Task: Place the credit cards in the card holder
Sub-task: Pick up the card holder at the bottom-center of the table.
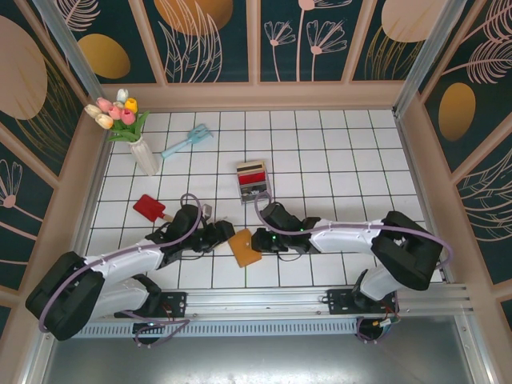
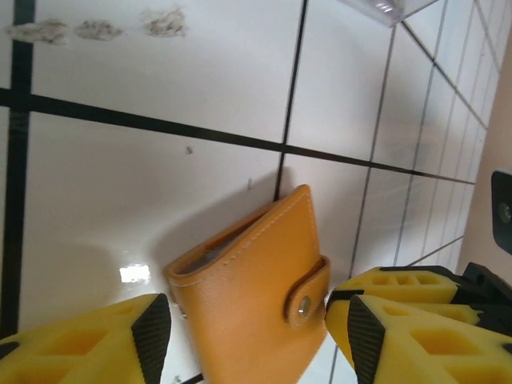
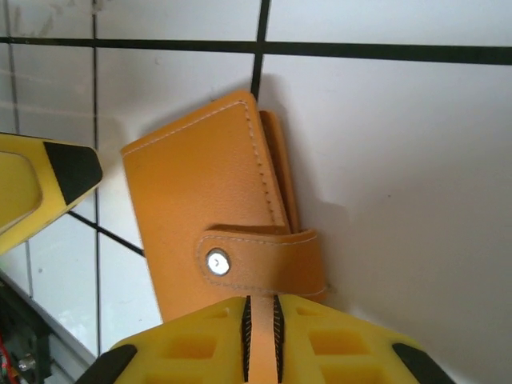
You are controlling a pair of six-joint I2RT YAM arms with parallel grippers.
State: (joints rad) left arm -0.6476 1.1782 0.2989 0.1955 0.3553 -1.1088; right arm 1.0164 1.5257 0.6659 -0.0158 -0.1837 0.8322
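**Wallet (image 1: 244,246) shut, fingers on both sides**

Snap tab (image 3: 264,264) is fastened, so the wallet cannot take a card yet. Opening it looks like the step in hand. The wallet lies flat on the table (image 1: 320,152), directly between the two grippers.

Left gripper (image 2: 256,336) has its fingers (image 2: 152,328) spread wide, one on each side of the wallet. Neither touches it that I can see, and they hold nothing. That straddle reads as a brace: closing would pin the body so it cannot slide when the tab is pulled.

Right gripper (image 3: 260,320) comes in from the opposite side with its fingers slightly apart, tips by the long edge of the tab. Whether they butt against the tab's edge or stop just short of it I cannot tell, since any contact is hidden under the tips. Going for the tab makes sense, as it is the one part that lifts off the snap.

Cards (image 1: 250,170) sit in a clear tray (image 1: 258,197) beyond both sets of fingers, well apart from the wallet. Leaving them there keeps the space by the fingers free until the wallet is open.

Risk, as I judge it: the thin leather tab gives little to grip. A pull with the body unpinned would drag the whole wallet across the smooth tiles.
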